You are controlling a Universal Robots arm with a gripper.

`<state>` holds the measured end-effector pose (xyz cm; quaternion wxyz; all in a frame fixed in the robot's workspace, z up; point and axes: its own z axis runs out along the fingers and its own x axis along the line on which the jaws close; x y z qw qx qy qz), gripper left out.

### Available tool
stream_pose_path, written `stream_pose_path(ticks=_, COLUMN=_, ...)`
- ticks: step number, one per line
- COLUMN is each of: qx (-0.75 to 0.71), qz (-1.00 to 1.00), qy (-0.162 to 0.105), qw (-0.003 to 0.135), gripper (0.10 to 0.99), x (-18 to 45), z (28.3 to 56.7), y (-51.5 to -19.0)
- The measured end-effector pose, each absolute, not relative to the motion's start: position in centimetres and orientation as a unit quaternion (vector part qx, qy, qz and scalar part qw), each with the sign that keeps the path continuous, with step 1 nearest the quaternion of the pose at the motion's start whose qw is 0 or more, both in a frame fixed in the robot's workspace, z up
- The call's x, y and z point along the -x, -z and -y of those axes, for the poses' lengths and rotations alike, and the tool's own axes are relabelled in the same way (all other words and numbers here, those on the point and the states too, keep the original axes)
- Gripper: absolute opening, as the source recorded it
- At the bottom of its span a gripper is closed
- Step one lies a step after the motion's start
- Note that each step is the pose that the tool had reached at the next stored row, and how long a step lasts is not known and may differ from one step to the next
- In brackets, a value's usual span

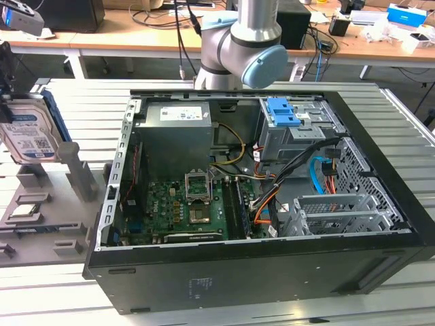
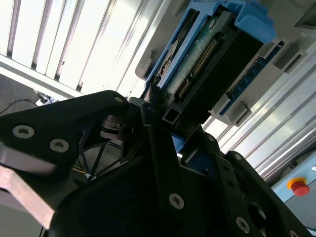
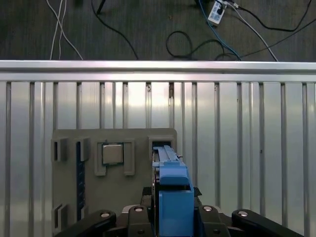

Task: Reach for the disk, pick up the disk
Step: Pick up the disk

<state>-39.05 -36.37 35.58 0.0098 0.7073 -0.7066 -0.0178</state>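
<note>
The disk [image 1: 30, 136] stands on edge at the exterior view's far left, white label with a blue band facing out, a blue rail along its side. My gripper [image 1: 7, 105] comes down on it from above and is shut on the disk. In the first wrist view the disk [image 3: 173, 197] is seen edge-on with its blue rail between my gripper [image 3: 173, 195] fingers, its far end at the slot of the grey holder [image 3: 69, 197]. In the second wrist view the disk [image 2: 207, 59] shows its green circuit board and connector beyond my gripper [image 2: 163, 123]. Whether it is clear of the slot I cannot tell.
A small square silver chip [image 3: 112, 153] lies in a recess of the holder beside the slot. An open computer case [image 1: 258, 272] takes up the middle of the slatted metal table [image 1: 68, 95], with a blue latch [image 1: 282, 112] on its drive cage. Desks with cables stand behind.
</note>
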Motion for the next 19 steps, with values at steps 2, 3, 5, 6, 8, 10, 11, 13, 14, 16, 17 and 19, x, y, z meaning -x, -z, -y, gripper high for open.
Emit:
stream_pose_path(ticks=2, qx=-0.707, qz=0.707, qy=0.018, qw=0.01, gripper=0.365, x=39.0, z=36.4, y=-36.1)
stream_pose_path(ticks=3, qx=-0.707, qz=0.707, qy=0.018, qw=0.01, gripper=0.365, x=39.0, z=36.4, y=-36.2)
stream_pose_path(ticks=5, qx=-0.707, qz=0.707, qy=0.018, qw=0.01, gripper=0.365, x=39.0, z=36.4, y=-36.4)
stream_pose_path(ticks=6, qx=-0.707, qz=0.707, qy=0.018, qw=0.01, gripper=0.365, x=39.0, z=36.4, y=-36.5)
stream_pose_path(ticks=8, qx=-0.707, qz=0.707, qy=0.018, qw=0.01, gripper=0.365, x=39.0, z=36.4, y=-37.1)
stream_pose_path(ticks=10, qx=-0.707, qz=0.707, qy=0.018, qw=0.01, gripper=0.365, x=39.0, z=36.4, y=-37.6)
stream_pose_path(ticks=11, qx=-0.707, qz=0.707, qy=0.018, qw=0.01, gripper=0.365, x=39.0, z=36.4, y=-37.8)
stream_pose_path(ticks=13, qx=-0.707, qz=0.707, qy=0.018, qw=0.01, gripper=0.365, x=39.0, z=36.4, y=-38.2)
stream_pose_path(ticks=14, qx=-0.707, qz=0.707, qy=0.018, qw=0.01, gripper=0.365, x=39.0, z=36.4, y=-38.2)
stream_pose_path(ticks=16, qx=-0.707, qz=0.707, qy=0.018, qw=0.01, gripper=0.365, x=39.0, z=36.4, y=-38.3)
stream_pose_path(ticks=17, qx=-0.707, qz=0.707, qy=0.018, qw=0.01, gripper=0.365, x=39.0, z=36.4, y=-38.4)
stream_pose_path(ticks=19, qx=-0.707, qz=0.707, qy=0.018, qw=0.01, gripper=0.365, x=38.9, z=36.4, y=-38.6)
